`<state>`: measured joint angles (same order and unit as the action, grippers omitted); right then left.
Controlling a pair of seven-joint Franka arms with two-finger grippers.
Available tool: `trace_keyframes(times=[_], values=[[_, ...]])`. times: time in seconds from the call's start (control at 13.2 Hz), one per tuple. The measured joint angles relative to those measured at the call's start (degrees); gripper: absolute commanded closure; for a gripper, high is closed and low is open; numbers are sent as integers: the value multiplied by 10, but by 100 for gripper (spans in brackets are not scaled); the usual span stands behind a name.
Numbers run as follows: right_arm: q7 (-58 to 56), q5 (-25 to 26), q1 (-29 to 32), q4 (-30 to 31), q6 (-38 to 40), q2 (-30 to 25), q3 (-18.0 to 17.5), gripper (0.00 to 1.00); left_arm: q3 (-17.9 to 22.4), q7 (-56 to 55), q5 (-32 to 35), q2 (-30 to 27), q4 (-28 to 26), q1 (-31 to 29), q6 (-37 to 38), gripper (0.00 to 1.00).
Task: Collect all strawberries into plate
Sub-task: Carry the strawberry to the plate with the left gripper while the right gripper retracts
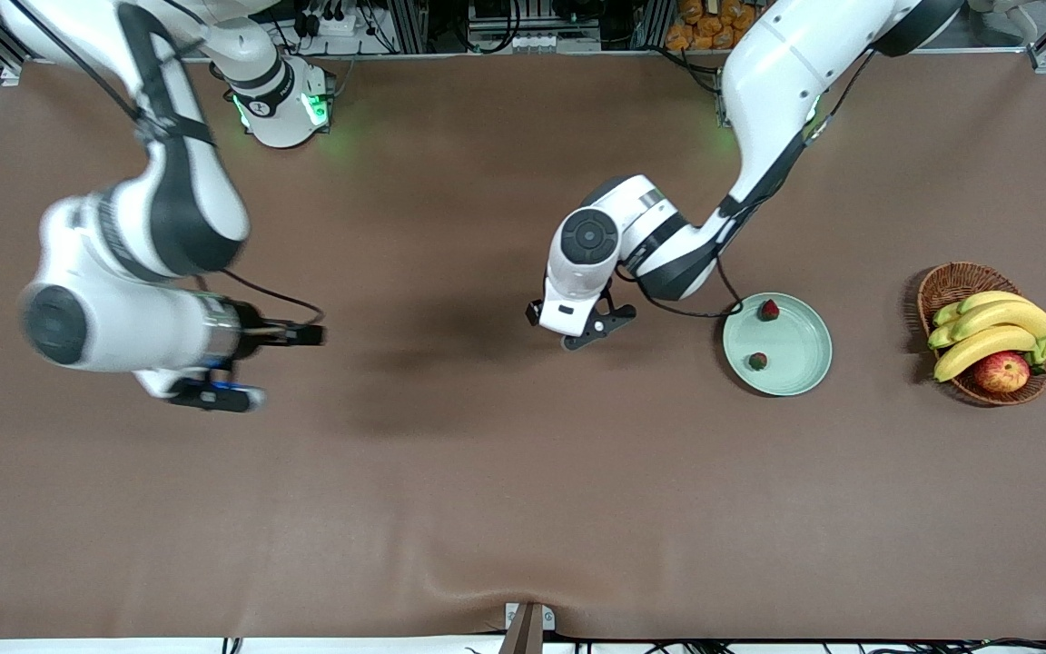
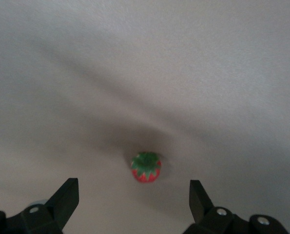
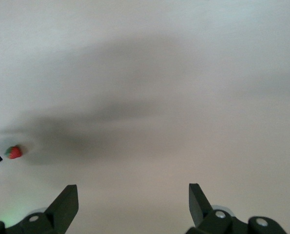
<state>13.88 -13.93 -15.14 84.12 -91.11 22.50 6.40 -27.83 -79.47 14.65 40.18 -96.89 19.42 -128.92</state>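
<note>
Strawberries: two (image 1: 768,310) (image 1: 757,361) in plate (image 1: 809,372), one (image 2: 145,167) on table.

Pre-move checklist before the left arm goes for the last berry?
1. Left gripper open: ok, fingers spread over the brown table cover.
2. Third small red strawberry with green top lined up: ok, it lies on the cover between the fingers in the left wrist view; hidden under the arm in the front view.
3. Two small red strawberries in the round pale mint-green plate: ok.
4. Plate has room: ok, bare toward the brown wicker basket.
5. Right gripper out of the way: ok, open, empty, over the right arm's end of the table.
</note>
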Motion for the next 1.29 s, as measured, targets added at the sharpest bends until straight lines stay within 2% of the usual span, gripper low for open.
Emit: trace_keyframes(times=[0.23,0.38,0.46,0.61,0.68,0.76,0.84,1.06,1.29], values=[[-90,38,67,-22,58,-42,0,0,10,-7,4,25,2,11,-31,27],[-183,45,122,-26,68,-58,2,0,10,-7,12,34,2,12,-37,38],[-219,57,144,-27,68,-62,8,0,10,-7,20,37,2,12,-38,41],[-249,96,159,-27,69,-72,21,0,10,-7,24,42,2,13,-41,54],[-249,112,158,-28,69,-77,21,0,10,-7,24,45,2,14,-44,66],[-249,121,157,-29,69,-84,21,0,10,-7,24,47,2,14,-46,88],[-249,126,156,-29,69,-90,21,0,10,-7,24,47,2,14,-47,100],[-249,142,156,-30,69,-109,20,0,11,-7,26,45,11,8,-47,100],[-249,142,154,-43,70,-125,18,0,7,18,27,-8,26,-32,9,100]])
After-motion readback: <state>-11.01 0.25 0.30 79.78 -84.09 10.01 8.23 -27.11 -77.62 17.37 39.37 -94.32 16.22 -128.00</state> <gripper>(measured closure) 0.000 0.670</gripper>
